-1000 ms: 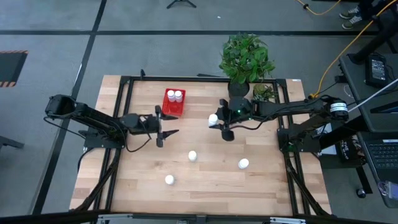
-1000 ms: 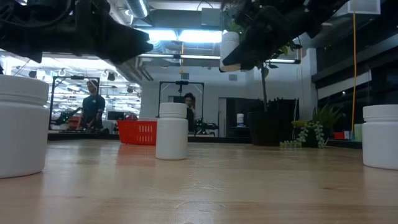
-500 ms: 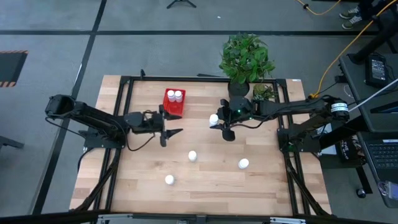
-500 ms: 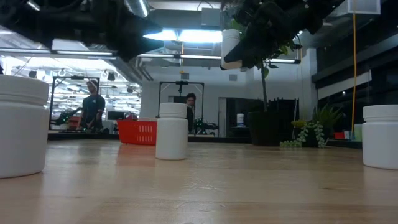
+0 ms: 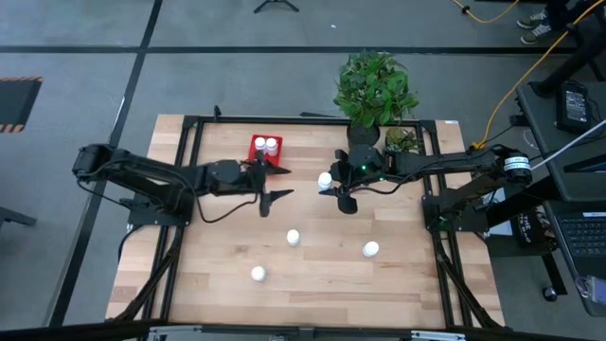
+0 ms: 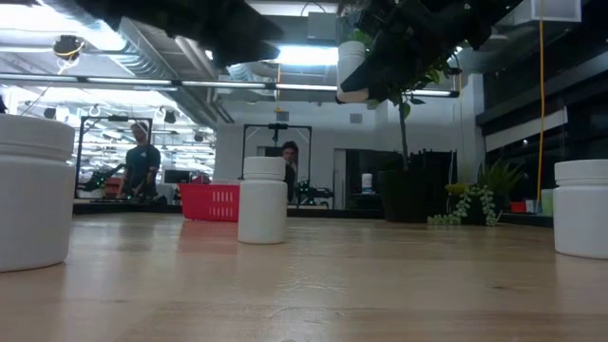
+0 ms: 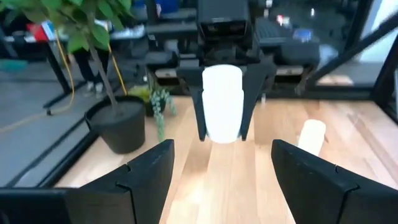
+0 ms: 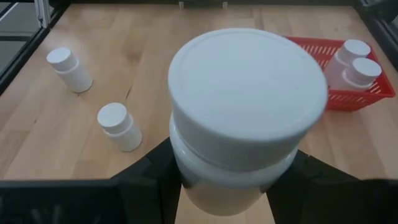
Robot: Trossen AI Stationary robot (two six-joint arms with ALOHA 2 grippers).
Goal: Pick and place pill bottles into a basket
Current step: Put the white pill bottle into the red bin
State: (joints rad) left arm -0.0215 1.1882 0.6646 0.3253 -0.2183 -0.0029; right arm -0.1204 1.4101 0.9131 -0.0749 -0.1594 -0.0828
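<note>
My right gripper (image 5: 330,184) hangs over the middle of the table, shut on a white pill bottle (image 5: 325,178), which the left wrist view shows as the bottle (image 7: 222,102). My left gripper (image 5: 281,183) stands open and holds nothing, just right of the red basket (image 5: 257,167), pointing at the right gripper. Two bottles (image 5: 266,144) stand in the basket's far end. Three more bottles stand on the table: one (image 5: 294,237), one (image 5: 370,249) and one (image 5: 258,274). My right gripper pinches the bottle's body (image 8: 217,193), below the cap (image 8: 249,93), between its two fingers (image 7: 200,109), one on each side. The fingers come slanting down from the table's right. The bottle stays roughly upright, cap up, lifted clear of the table.
A potted plant (image 5: 371,90) stands at the table's far edge, behind the right arm, with a smaller plant (image 5: 401,140) beside it. A dark frame (image 5: 186,142) runs around the tabletop. People show in the room beyond (image 6: 142,161).
My left gripper has risen and gone toward the table's right, along the basket's near side toward the right gripper, tipping up nearly level and staying open. My right gripper has kept still with its bottle.
</note>
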